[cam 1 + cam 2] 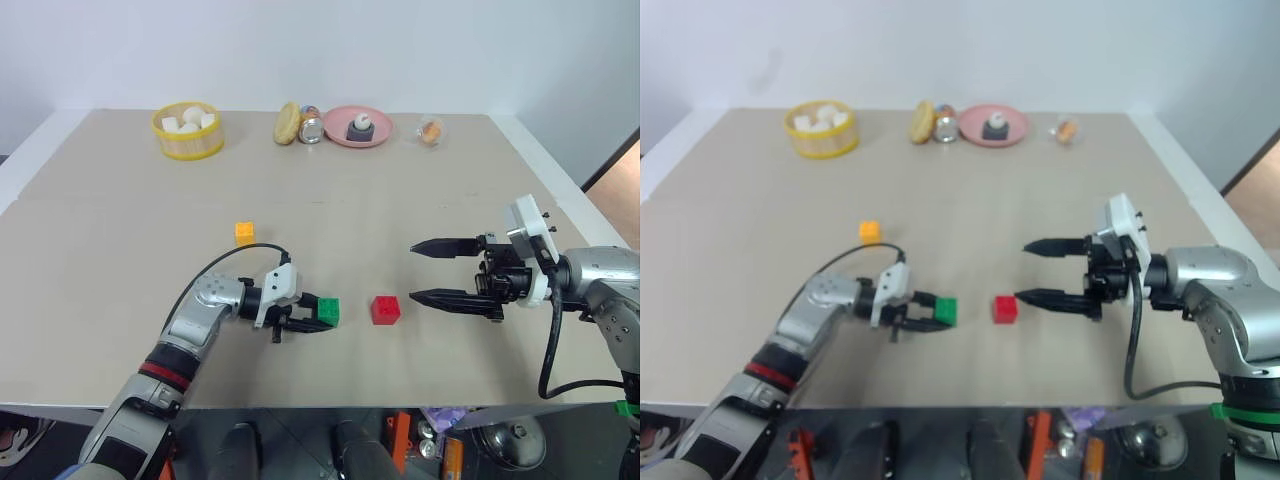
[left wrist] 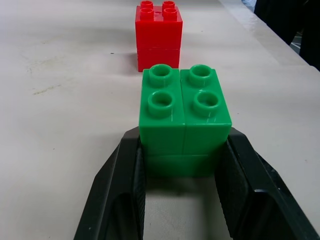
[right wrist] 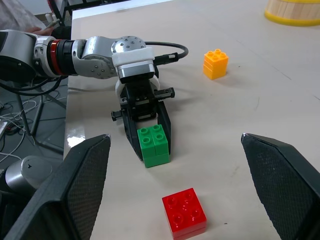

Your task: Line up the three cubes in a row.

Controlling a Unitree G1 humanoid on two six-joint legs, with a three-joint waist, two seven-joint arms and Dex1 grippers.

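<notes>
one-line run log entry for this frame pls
left gripper: shut on green cube, on table | right gripper: open, empty | red cube: beside green, gap | orange cube: apart, unaligned

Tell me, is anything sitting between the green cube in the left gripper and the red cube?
Nothing visible. The left gripper is shut on the green cube, and only bare table separates it from the red cube. The orange-yellow cube sits farther back, off that line.
</notes>
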